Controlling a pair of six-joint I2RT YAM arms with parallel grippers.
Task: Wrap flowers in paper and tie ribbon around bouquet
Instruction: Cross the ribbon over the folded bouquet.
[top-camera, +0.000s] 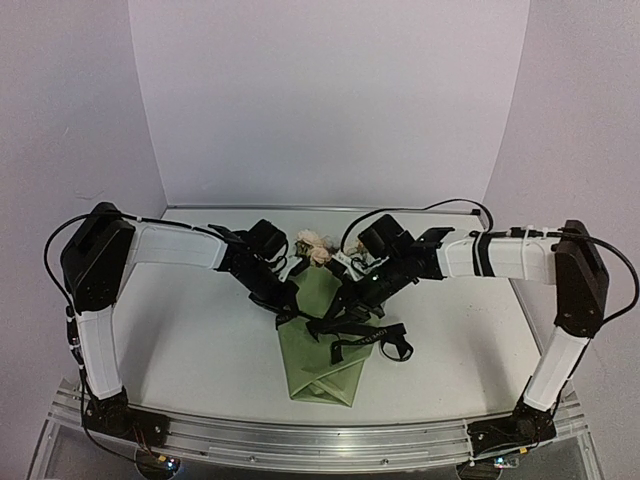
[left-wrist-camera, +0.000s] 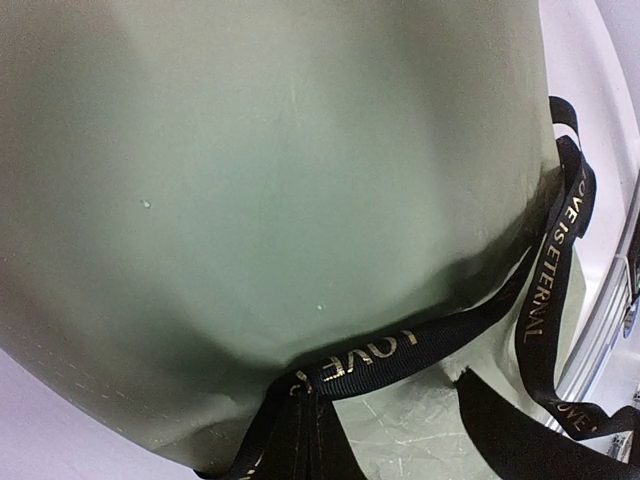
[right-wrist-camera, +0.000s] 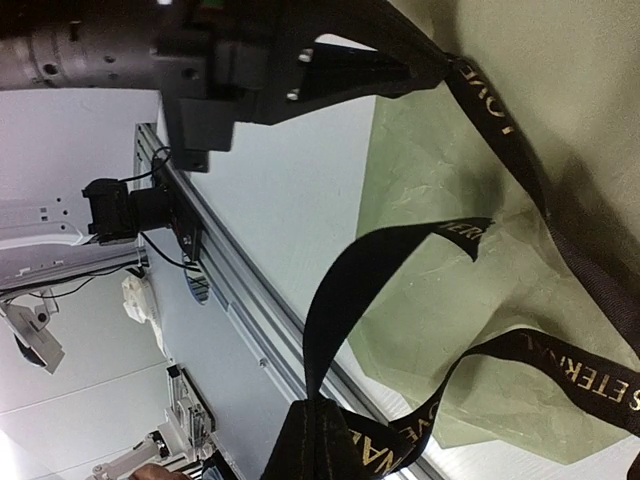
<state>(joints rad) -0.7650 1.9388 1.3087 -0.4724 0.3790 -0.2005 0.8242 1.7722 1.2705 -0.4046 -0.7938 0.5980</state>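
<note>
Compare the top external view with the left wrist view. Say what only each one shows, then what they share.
Only the top external view: the left arm and right arm, the cream flowers at the bundle's far end, and the table. Only the left wrist view: gold lettering on the ribbon, with LOVE and ETERNAL readable. Shared: the green paper with the black ribbon crossing it.

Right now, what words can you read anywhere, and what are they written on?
"LOVE IS ETERNAL": gold letters on the ribbon, repeated along it.
Ribbon in the top view: lettering too small to read.
Paper: no words on it.
</note>
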